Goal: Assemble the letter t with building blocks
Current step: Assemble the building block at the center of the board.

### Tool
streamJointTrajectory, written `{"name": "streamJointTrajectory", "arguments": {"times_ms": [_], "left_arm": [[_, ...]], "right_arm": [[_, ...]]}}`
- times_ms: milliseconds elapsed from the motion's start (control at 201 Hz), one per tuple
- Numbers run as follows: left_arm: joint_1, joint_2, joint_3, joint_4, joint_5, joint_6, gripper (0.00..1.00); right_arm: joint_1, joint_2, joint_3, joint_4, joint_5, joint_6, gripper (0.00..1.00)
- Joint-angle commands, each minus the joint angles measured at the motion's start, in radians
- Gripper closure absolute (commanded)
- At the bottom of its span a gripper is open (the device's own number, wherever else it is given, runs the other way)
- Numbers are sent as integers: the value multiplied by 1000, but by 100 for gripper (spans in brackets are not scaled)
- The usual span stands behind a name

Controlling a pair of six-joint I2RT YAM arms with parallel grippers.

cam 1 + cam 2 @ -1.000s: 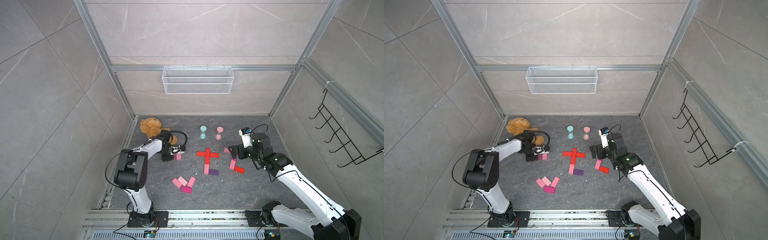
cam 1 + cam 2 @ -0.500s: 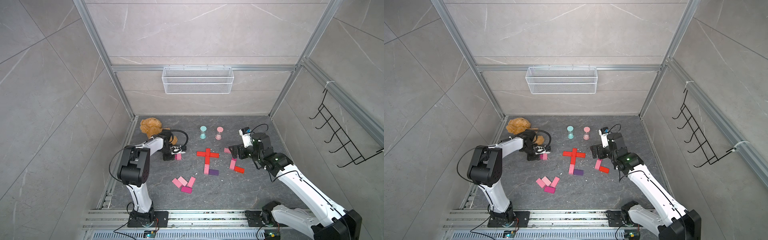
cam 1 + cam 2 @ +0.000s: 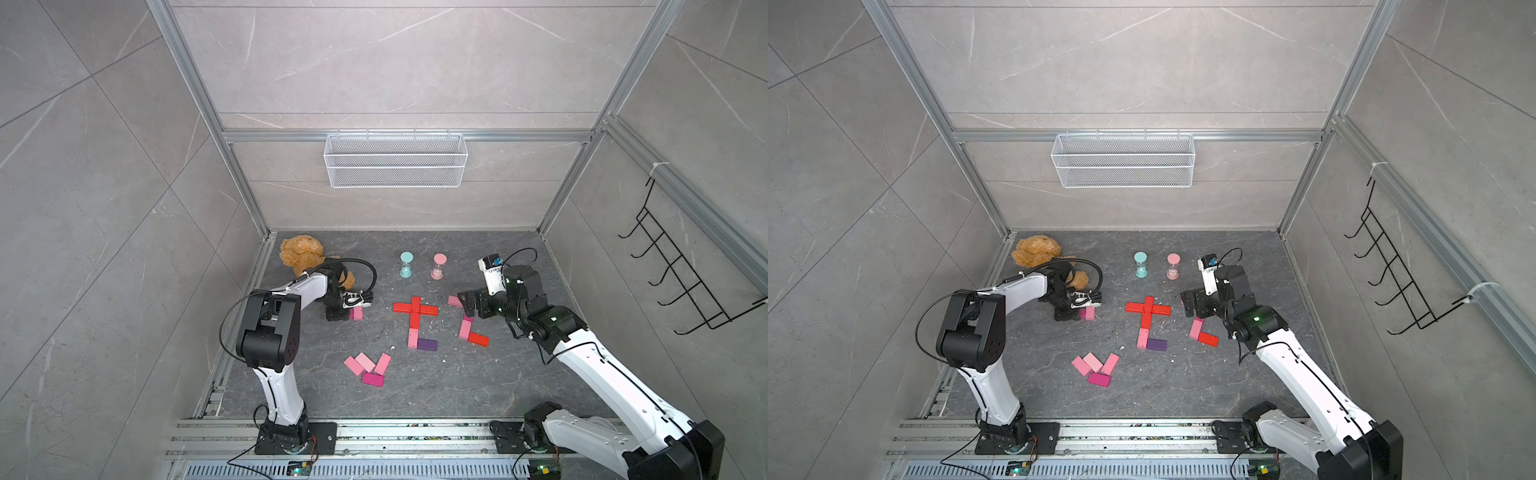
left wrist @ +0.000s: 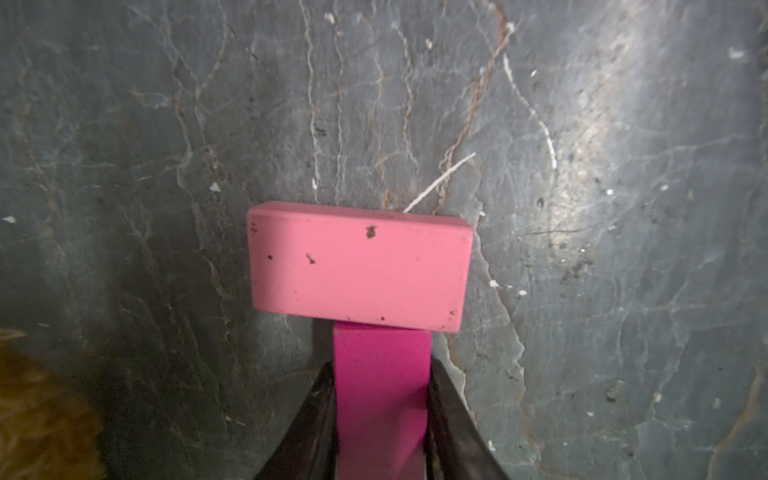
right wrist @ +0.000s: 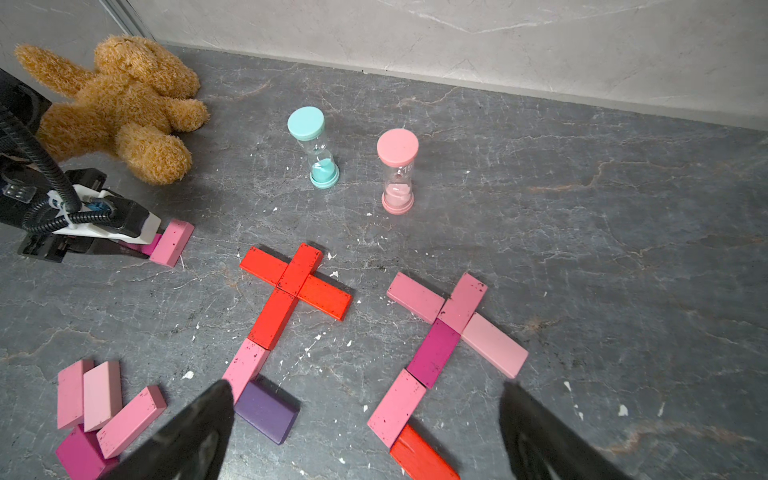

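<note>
Start at the back left corner of the surface, where the teddy bear [image 3: 301,253] lies. Just in front of it your left gripper [image 4: 381,386] is clenched on a magenta block [image 4: 380,349], low to the surface. The block's free end butts against the long side of a light pink block [image 4: 359,266] lying crosswise. That looks like the start of a stem under a crossbar, and the grip on the long sides probably lets you square the joint.

Towards the front edge, left of centre, a spare heap [image 3: 368,368] of pink and magenta blocks lies loose, likely stock for the rest of that letter.

At the centre lies the red letter [image 3: 415,308]: a red crossbar and stem, a pink block below, and a purple block [image 5: 266,411] turned sideways as the foot. Two hourglass timers [image 3: 406,264] stand behind it near the back edge, clear of the work.

Right of centre a pink letter [image 5: 457,316] follows the same plan, with a red block [image 5: 419,453] as its foot. Your right gripper [image 5: 365,436] hangs above it with jaws spread wide and nothing between them, apparently parked.
</note>
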Motion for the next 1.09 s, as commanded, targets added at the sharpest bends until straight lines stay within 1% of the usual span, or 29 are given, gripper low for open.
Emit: {"name": "streamJointTrajectory", "arguments": {"times_ms": [0, 119, 319, 528, 971, 1085], "left_arm": [[-3, 19, -41, -68, 31, 32, 83], [-3, 11, -55, -59, 35, 39, 84], [-3, 14, -58, -58, 37, 50, 88], [0, 4, -71, -46, 34, 55, 88], [-1, -25, -88, -51, 37, 54, 88], [-1, -29, -92, -40, 29, 47, 84]], "right_arm": [[1, -11, 24, -3, 19, -16, 0], [2, -10, 22, 0, 19, -16, 0], [2, -7, 25, -1, 19, -15, 0], [1, -1, 28, -1, 19, -17, 0], [2, -5, 31, 0, 15, -18, 0], [2, -6, 29, 0, 15, -16, 0]]}}
